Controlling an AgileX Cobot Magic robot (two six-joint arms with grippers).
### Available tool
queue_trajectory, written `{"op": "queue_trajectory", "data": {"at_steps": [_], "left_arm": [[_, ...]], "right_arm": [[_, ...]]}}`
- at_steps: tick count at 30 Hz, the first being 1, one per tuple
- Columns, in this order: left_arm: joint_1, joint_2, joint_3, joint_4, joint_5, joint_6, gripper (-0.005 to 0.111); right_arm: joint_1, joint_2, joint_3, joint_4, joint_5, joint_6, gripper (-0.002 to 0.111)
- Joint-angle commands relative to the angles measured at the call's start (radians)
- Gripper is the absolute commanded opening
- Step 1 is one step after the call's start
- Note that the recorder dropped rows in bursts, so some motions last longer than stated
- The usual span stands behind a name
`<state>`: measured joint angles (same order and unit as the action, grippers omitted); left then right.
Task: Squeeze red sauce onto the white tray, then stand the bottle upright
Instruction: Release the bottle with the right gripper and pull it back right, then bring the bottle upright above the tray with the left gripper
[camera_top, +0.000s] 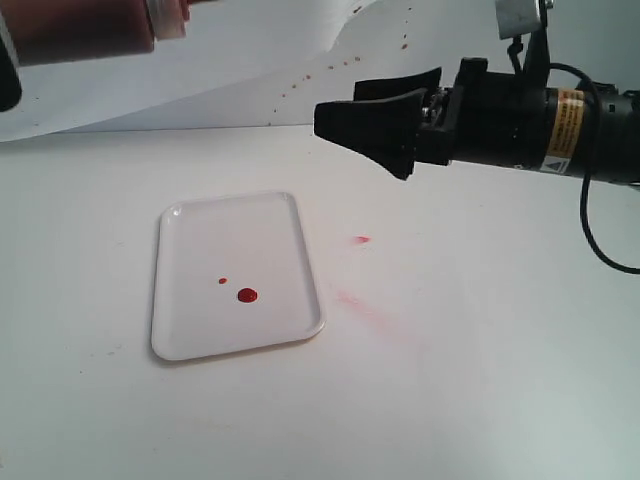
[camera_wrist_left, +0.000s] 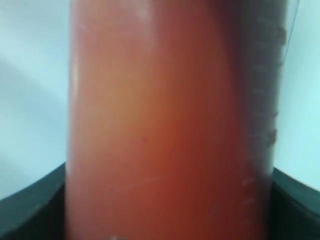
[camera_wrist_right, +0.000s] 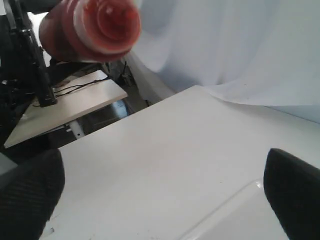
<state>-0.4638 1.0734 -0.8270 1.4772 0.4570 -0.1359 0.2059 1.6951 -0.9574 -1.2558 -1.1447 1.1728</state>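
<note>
The bottle (camera_top: 90, 30) hangs high at the far left, lying roughly level with its pale cap toward the middle. Its red body (camera_wrist_left: 165, 110) fills the left wrist view between two dark fingers, so my left gripper (camera_wrist_left: 167, 210) is shut on it. From the right wrist the bottle (camera_wrist_right: 90, 27) shows cap-end on. The white tray (camera_top: 200, 300) lies flat on the table below, with two drops of red sauce (camera_top: 247, 295) on it. My right gripper (camera_top: 345, 105) hovers open and empty at the upper right, pointing left, well above the tray's corner (camera_wrist_right: 240, 220).
Pinkish smears (camera_top: 350, 298) and a small red spot (camera_top: 361, 240) mark the white table to the right of the tray. A white backdrop sheet (camera_top: 250, 70) hangs behind. A side table with cables (camera_wrist_right: 65, 105) stands beyond the table's edge.
</note>
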Motion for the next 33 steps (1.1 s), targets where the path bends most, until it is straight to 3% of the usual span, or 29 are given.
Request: {"op": "queue_trajectory", "data": {"at_steps": [1, 7, 16, 26, 30, 33], "left_arm": [[-0.005, -0.061, -0.004, -0.167, -0.178, -0.15, 0.0], [-0.005, -0.068, -0.004, -0.458, -0.376, -0.159, 0.0], [-0.005, -0.059, 0.05, -0.822, -0.542, -0.18, 0.0], [-0.005, -0.034, 0.253, -0.878, -0.872, -0.269, 0.0], [-0.005, 0.048, 0.269, -0.877, -0.927, -0.36, 0.0], [-0.005, 0.133, 0.269, -0.877, -1.088, -0.362, 0.0]], "right_arm": [[0.04, -0.012, 0.009, 0.011, -0.029, -0.024, 0.105], [0.102, -0.012, 0.007, 0.056, -0.076, -0.097, 0.105], [0.122, -0.015, 0.007, 0.198, -0.076, -0.145, 0.105], [0.124, -0.015, 0.007, 0.207, -0.076, -0.169, 0.105], [0.124, -0.015, 0.007, 0.147, -0.076, -0.19, 0.105], [0.124, -0.015, 0.007, 0.115, -0.076, -0.2, 0.105]]}}
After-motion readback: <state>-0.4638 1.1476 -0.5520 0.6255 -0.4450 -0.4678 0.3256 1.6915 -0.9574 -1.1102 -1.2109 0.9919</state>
